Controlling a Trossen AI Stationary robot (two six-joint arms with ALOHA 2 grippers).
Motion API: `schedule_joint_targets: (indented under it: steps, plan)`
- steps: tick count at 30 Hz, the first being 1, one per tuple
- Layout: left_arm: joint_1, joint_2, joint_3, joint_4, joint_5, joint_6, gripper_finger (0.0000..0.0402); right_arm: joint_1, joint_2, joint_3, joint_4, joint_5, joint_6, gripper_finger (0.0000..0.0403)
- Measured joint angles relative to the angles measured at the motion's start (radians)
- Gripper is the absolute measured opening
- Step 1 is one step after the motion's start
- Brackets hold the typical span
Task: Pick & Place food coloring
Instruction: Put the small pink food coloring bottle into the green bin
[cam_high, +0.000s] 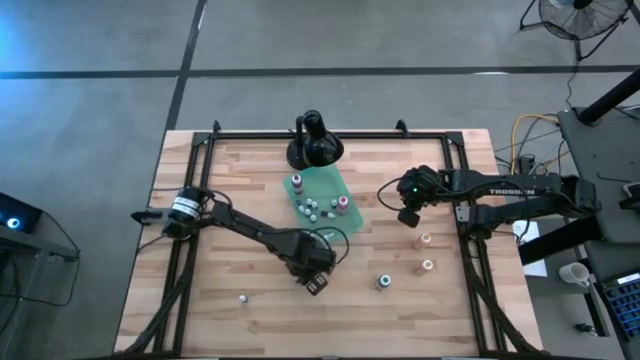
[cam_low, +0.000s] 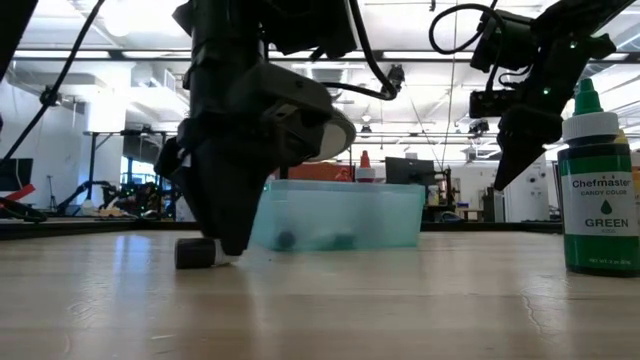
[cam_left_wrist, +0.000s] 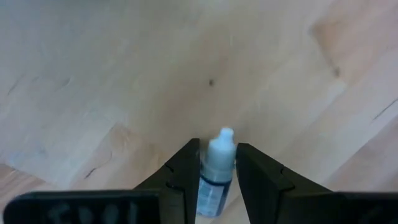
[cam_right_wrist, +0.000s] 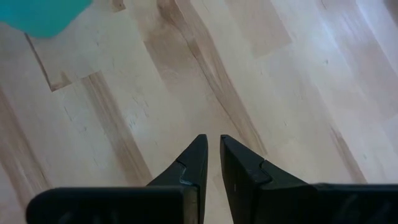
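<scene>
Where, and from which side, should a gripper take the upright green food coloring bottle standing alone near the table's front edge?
Grip the green bottle around its straight round body, below the narrow cap, coming down from above. It stands upright on the table with open wood all round, so fingers probably fit either side; the tapered tip offers less hold.

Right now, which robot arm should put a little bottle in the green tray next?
Left. The left gripper already has a small bottle between its part-open fingers, near the green tray. The right gripper holds nothing above bare wood.
</scene>
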Motion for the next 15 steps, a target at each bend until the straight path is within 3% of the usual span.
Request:
schedule_joint_targets:
  steps: [15]
  plan:
    - [0.011,0.001,-0.006,-0.005,0.040,0.042,0.0083,0.000,0.000,-0.008,0.011,0.000,0.000,0.0038]
